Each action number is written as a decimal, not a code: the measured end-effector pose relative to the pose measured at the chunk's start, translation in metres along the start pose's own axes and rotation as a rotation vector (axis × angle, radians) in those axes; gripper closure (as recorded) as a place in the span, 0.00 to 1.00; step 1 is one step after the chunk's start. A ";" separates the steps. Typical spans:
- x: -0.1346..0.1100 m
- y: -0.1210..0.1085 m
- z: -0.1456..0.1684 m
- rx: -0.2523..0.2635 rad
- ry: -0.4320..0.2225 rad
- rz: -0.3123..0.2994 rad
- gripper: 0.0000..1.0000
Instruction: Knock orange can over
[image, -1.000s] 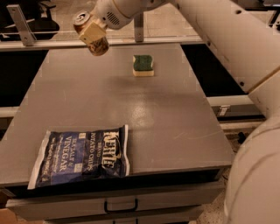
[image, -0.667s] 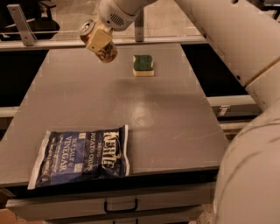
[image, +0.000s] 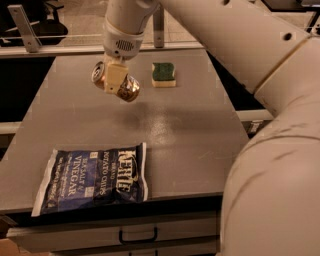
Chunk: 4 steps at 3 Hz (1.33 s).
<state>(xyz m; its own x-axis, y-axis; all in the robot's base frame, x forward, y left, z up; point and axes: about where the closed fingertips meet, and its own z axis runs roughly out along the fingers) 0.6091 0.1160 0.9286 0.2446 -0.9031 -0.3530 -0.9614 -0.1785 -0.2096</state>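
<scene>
The orange can (image: 129, 89) is a small shiny orange-gold can with a silver top. It lies tilted on its side in my gripper (image: 114, 84), silver top pointing left, well above the back-left part of the grey table (image: 190, 130). My gripper comes down from above and is shut on the can's middle; one pale finger (image: 113, 76) covers the can's side. The can does not touch the table.
A blue Kettle salt-and-vinegar chip bag (image: 92, 177) lies flat at the table's front left edge. A green and pale sponge (image: 163, 74) sits at the back, right of the can. My white arm (image: 270, 165) fills the right side. A drawer (image: 137, 235) is below the front edge.
My gripper has carried the can from above the table's far-left edge down, to the right and toward the camera. The can stays tilted in the grip. Bag and sponge have not moved.
</scene>
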 end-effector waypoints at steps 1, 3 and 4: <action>-0.006 0.015 0.020 -0.075 0.064 -0.051 0.82; -0.026 0.018 0.033 -0.116 0.088 -0.119 0.36; -0.035 0.021 0.034 -0.122 0.074 -0.131 0.13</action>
<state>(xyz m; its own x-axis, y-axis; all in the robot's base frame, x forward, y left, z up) 0.5845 0.1572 0.9058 0.3631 -0.8944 -0.2613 -0.9312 -0.3385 -0.1354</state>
